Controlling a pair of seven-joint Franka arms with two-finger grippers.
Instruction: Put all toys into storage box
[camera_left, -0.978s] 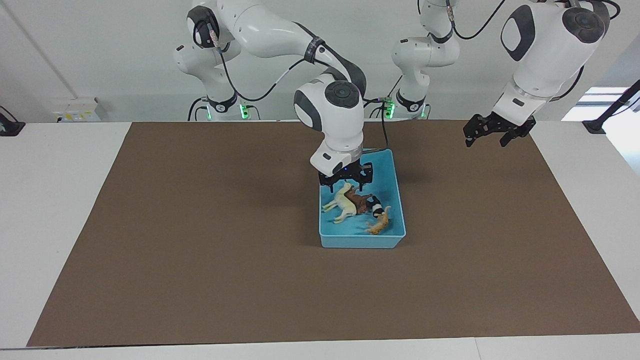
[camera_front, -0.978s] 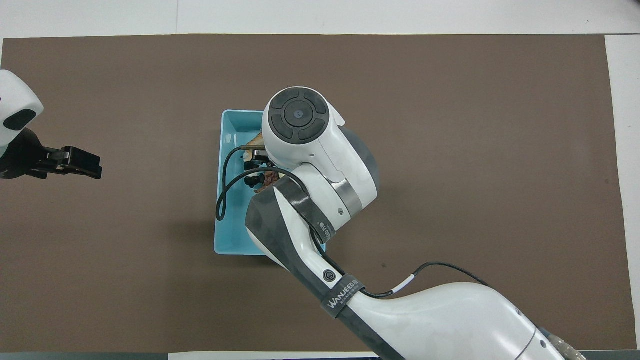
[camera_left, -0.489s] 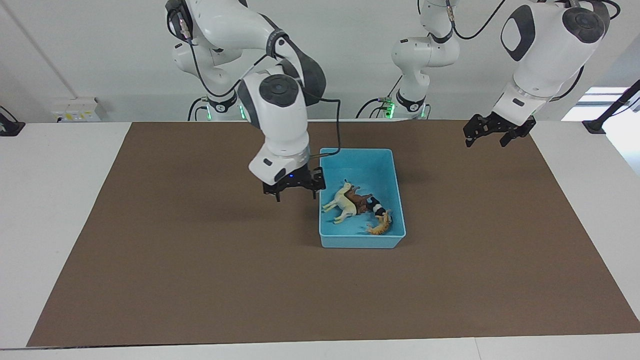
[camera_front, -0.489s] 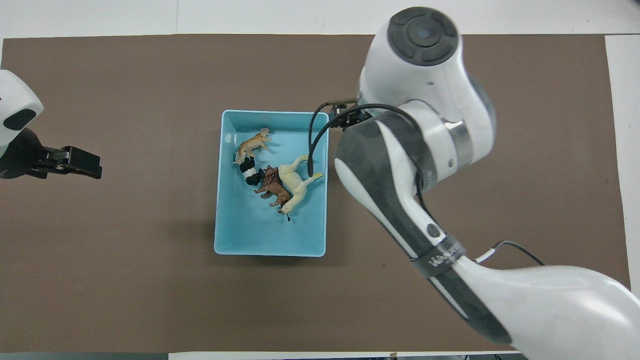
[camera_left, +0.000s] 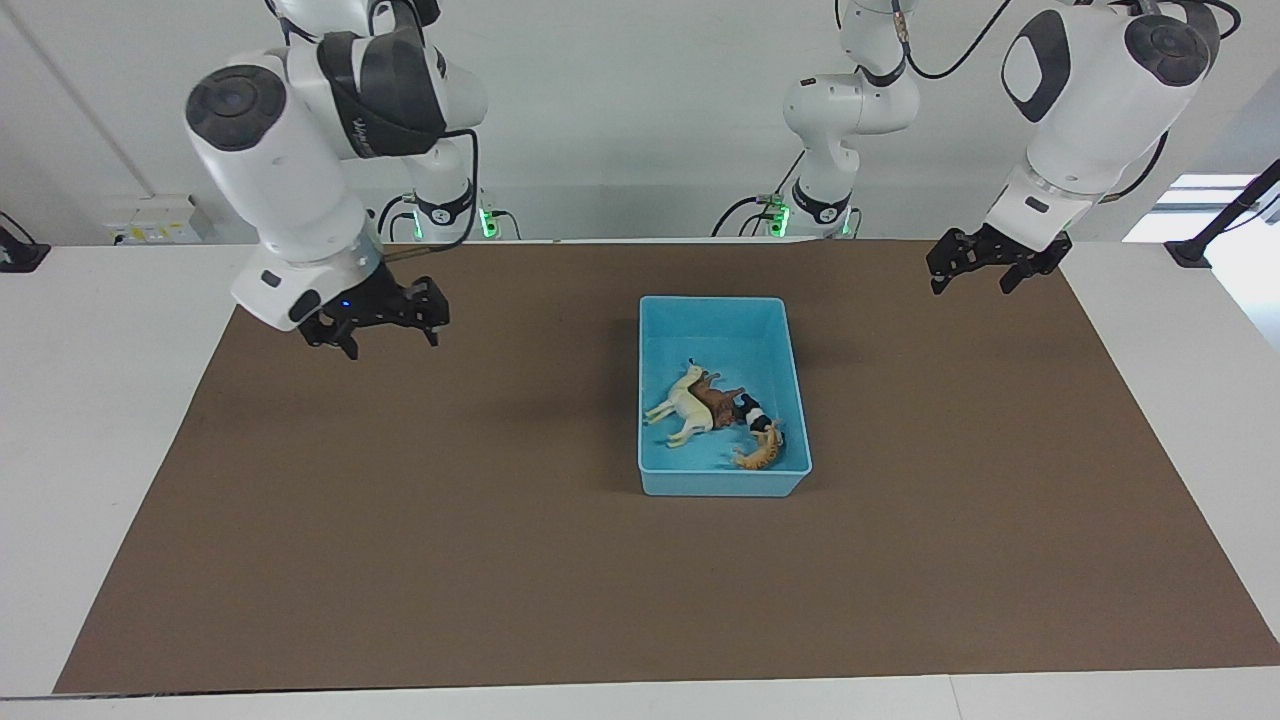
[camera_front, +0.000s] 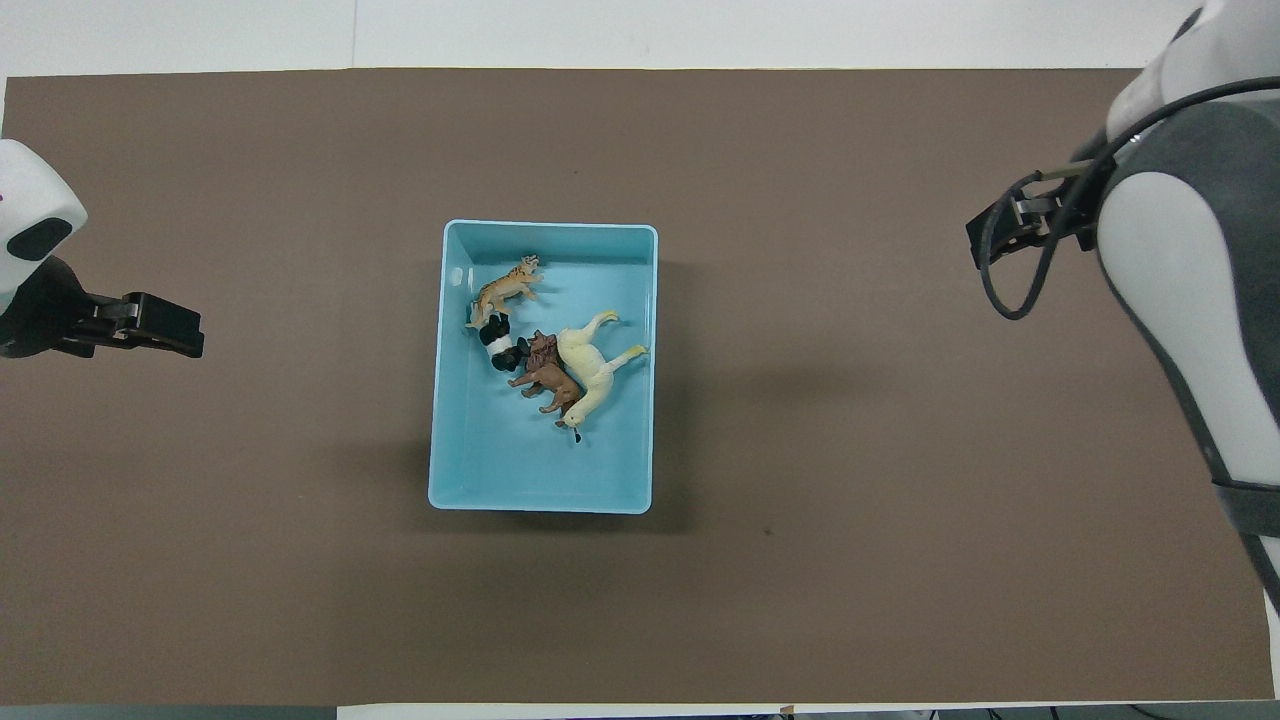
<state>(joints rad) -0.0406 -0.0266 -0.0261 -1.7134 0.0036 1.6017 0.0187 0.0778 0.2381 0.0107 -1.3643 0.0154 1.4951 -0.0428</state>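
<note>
The light blue storage box (camera_left: 715, 301) stands on the brown mat; it also shows in the overhead view (camera_front: 548, 227). All four toys lie inside it, in the half farther from the robots: the cream-white llama (camera_left: 686, 411) (camera_front: 590, 366), the brown one (camera_left: 720, 399) (camera_front: 546, 374), the panda (camera_left: 753, 413) (camera_front: 499, 341) and the orange spotted one (camera_left: 760, 453) (camera_front: 506, 285). My right gripper (camera_left: 392, 342) (camera_front: 1010, 226) hangs open and empty over the mat near the right arm's end. My left gripper (camera_left: 972, 286) (camera_front: 185, 336) waits open and empty over the mat's edge at the left arm's end.
The brown mat (camera_left: 420, 520) covers most of the white table (camera_left: 100, 420). Nothing else lies on the mat.
My right gripper has left the box and swung away to the right arm's end of the table, uncovering the toys. The toys, the box and the left arm have not moved.
</note>
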